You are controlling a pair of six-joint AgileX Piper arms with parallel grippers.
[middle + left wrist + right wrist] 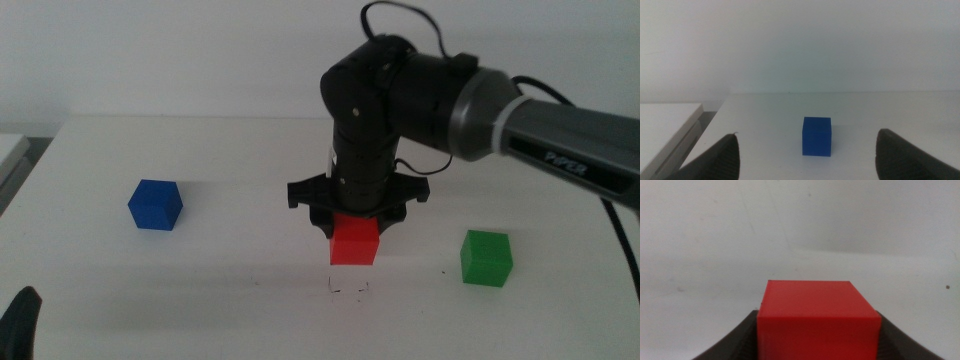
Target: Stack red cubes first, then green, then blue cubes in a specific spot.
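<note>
While your left gripper (805,155) waits open, your right gripper (355,232) clamps the red cube (355,243) just beyond the pen marks (349,290).

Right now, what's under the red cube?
The red cube sits in the right claw. Ahead of it on the table lie the bracket marks, nothing on them. Whatever is directly under the cube is hidden.

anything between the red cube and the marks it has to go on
Nothing visible. The right gripper holds the red cube just behind the marks; only bare table lies between. Green cube and blue cube sit well aside.
</note>
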